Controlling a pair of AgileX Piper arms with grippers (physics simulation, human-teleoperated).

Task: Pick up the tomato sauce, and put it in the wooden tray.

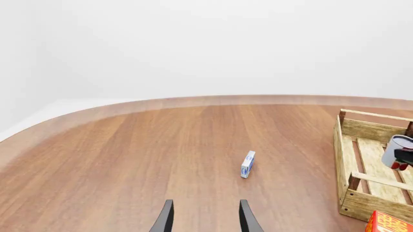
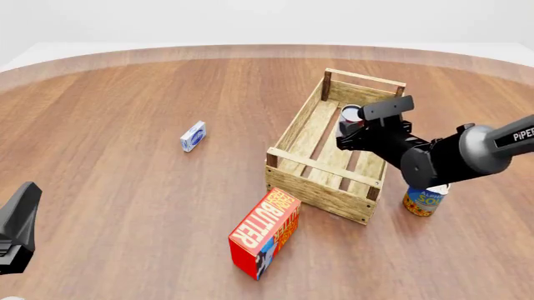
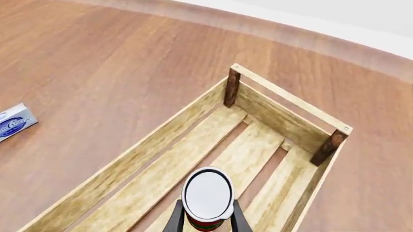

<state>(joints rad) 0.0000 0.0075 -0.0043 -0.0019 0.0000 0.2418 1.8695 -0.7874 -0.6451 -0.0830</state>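
The tomato sauce (image 2: 351, 114), a small can with a silver-white top and a red, white and green label, is in my right gripper (image 2: 351, 129), which is shut on it. The can hangs over the far half of the wooden tray (image 2: 321, 195), inside its walls and a little above the slats. In the right wrist view the can's top (image 3: 207, 193) sits between my fingers (image 3: 175, 221), with the tray's wall (image 3: 154, 145) around it. The left wrist view shows the can (image 1: 396, 150) and the tray (image 1: 338, 150). My left gripper (image 1: 205, 220) is open and empty, low at the near left (image 2: 19, 219).
A red butter box (image 2: 265, 232) lies just in front of the tray's near corner. A blue-and-orange can (image 2: 423, 202) stands right of the tray under my right arm. A small blue-and-white box (image 2: 192, 136) lies on the table left of the tray.
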